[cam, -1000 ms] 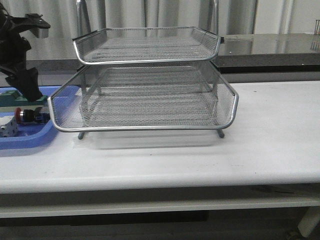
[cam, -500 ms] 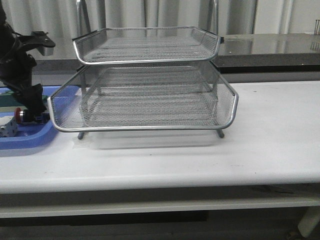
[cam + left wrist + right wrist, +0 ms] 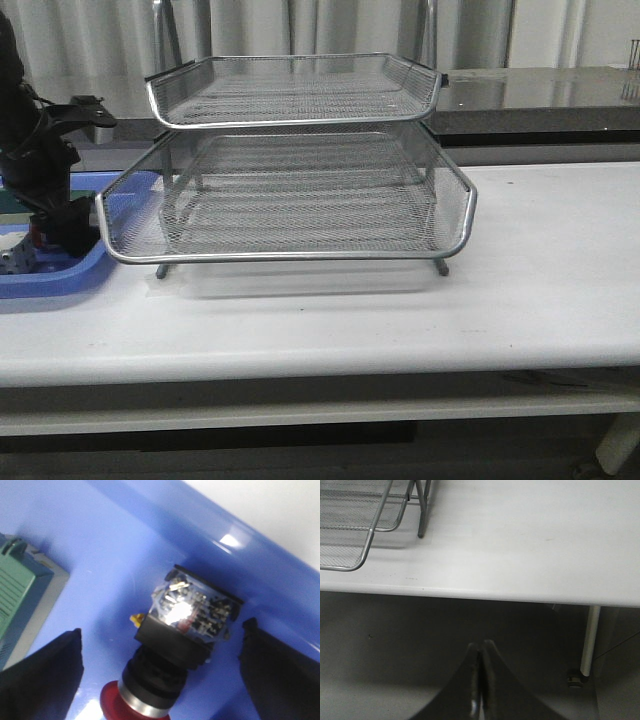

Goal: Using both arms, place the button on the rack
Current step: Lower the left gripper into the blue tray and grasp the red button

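A white table (image 3: 540,260) carries the wire rack (image 3: 290,190) and a blue tray (image 3: 60,272) just beside it.

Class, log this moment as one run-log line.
left gripper: open, straddling button in blue tray | right gripper: shut, idle | rack: empty

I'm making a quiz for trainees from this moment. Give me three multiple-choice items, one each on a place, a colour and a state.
1. Where does the button lie?
A. in the blue tray
B. on the rack's top tier
C. on the bare table

2. What colour is the button's cap?
A. green
B. red
C. yellow

3. How do the left gripper's jaws stand?
A. shut on the button
B. shut on nothing
C. open, one finger either side of the button

Key: 1 A, the left wrist view shows blue plastic all around it. 2 B, the round cap is red. 3 C, gaps show between both dark fingers and the button.
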Robot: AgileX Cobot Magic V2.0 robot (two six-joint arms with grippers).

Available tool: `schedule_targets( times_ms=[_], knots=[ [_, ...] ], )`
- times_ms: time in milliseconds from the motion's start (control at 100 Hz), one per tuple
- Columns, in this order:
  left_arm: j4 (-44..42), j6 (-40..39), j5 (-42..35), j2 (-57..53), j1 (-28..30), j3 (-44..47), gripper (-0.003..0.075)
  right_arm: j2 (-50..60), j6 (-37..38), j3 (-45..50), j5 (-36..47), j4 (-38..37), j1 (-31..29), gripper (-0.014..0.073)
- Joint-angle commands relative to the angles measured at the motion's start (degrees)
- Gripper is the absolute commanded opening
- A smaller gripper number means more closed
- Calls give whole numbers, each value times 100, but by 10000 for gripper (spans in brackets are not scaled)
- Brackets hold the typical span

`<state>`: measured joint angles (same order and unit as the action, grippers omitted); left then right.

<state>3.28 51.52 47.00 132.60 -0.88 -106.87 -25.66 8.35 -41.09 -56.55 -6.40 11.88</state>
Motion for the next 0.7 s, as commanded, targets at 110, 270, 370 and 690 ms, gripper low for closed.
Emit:
schedule_targets(
  times_ms=[110,270,370,690],
  knots=[
    [48,-18,-179,-330,-29,-166,396,-25,-14,-189,336,-102,-19,-71],
    [15,-18,-167,-330,-29,-166,179,-25,-14,-189,336,-102,-19,-71],
    [-79,-18,-106,-378,-29,-166,83,-25,-14,-189,336,-102,-19,-71],
    [-242,-32,608,-839,-3,-570,-21,-25,-14,-189,336,-102,-19,-71]
  ],
)
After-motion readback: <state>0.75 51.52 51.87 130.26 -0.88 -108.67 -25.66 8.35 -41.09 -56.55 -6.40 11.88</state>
